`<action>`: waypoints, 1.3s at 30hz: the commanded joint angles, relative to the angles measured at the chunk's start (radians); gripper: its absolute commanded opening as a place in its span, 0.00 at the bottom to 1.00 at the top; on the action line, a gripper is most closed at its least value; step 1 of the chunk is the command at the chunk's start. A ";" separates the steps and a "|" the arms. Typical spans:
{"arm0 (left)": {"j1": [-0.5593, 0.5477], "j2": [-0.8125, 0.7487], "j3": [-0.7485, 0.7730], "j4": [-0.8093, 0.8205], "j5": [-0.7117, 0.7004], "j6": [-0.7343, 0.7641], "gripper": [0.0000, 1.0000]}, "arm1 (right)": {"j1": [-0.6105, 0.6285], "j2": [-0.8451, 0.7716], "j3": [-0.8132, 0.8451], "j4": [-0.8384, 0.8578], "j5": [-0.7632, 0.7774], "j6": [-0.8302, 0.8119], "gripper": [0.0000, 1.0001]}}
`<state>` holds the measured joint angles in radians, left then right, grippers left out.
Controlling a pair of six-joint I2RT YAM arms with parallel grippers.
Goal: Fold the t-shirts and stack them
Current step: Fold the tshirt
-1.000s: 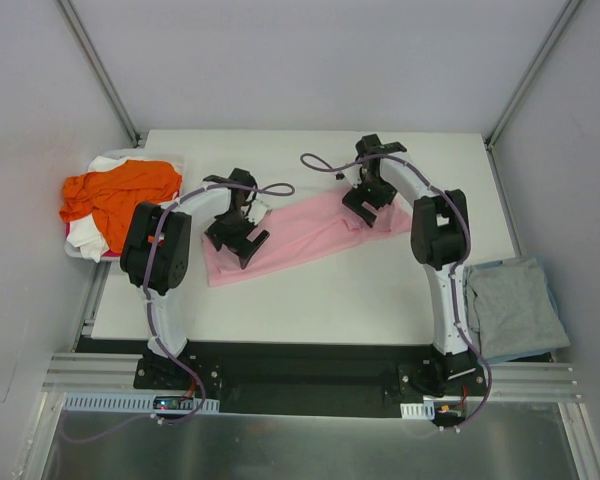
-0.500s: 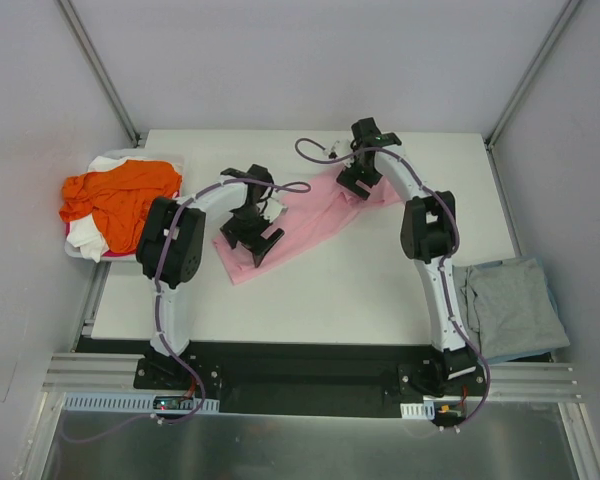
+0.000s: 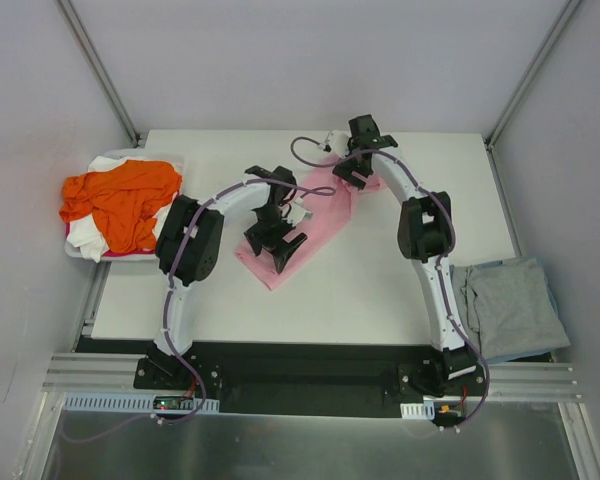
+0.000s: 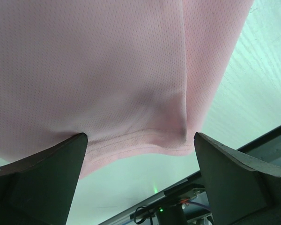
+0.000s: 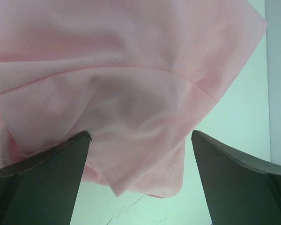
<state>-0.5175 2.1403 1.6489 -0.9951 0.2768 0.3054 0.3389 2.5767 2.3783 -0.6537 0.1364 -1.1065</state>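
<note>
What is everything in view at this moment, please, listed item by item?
pink t-shirt: one, light pink, part-folded at the middle of the table
orange t-shirt: one, orange, crumpled on top of the pile at the left edge
white t-shirt: one, white, under the orange one
grey t-shirt: one, grey, folded, beside the table's right edge
table: one, white
left gripper: one, black, open, on the pink shirt's near end
right gripper: one, black, open, on its far end
</note>
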 commanded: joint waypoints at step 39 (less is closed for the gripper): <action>-0.320 0.053 -0.043 -0.079 0.211 0.029 0.99 | 0.046 0.008 -0.108 0.140 -0.106 -0.220 0.97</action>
<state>-0.8047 2.1719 1.6482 -1.0981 0.4526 0.3122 0.3767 2.5683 2.2997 -0.4519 0.0891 -1.3220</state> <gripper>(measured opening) 0.993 0.964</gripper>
